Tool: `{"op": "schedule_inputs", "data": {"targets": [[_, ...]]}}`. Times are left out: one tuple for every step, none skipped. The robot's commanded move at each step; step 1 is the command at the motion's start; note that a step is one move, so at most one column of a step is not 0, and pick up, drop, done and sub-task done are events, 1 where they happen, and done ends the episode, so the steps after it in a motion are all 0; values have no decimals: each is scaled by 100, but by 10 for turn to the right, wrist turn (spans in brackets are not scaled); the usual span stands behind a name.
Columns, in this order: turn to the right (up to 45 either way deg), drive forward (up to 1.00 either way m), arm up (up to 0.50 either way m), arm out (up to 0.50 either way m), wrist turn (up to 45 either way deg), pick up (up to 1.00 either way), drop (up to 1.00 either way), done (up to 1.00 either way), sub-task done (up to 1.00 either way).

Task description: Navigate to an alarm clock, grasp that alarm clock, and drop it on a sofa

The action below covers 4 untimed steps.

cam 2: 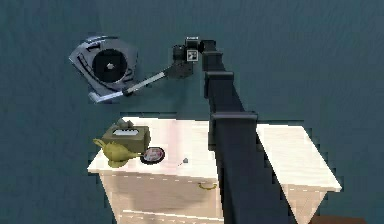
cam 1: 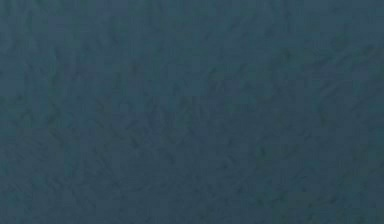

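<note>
In the arm side view a round alarm clock (cam 2: 104, 66) with a dark face and a blue-grey rim hangs in the air in front of the teal wall, clear of the dresser below it. It sits at the far end of my gripper (cam 2: 138, 84), which holds it. The thin fingers (cam 2: 150, 79) run down and to the left from the gripper's dark body. The dark arm (cam 2: 232, 130) rises from the bottom edge, just right of the middle.
A pale dresser (cam 2: 200, 160) stands under the arm against the teal wall (cam 2: 320, 60). On its top are a yellow-gold teapot-like thing (cam 2: 120, 149) and a small dark round disc (cam 2: 153, 155). A plain teal textured surface (cam 1: 190, 110) spans the forward view.
</note>
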Motion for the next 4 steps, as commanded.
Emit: {"op": "schedule_inputs", "data": {"targets": [[0, 0, 0, 0, -450, 0, 0, 0, 0], [0, 0, 0, 0, -240, 0, 0, 0, 0], [0, 0, 0, -48, 0, 0, 0, 0, 0], [-450, 0, 0, 0, 0, 0, 0, 0, 0]]}}
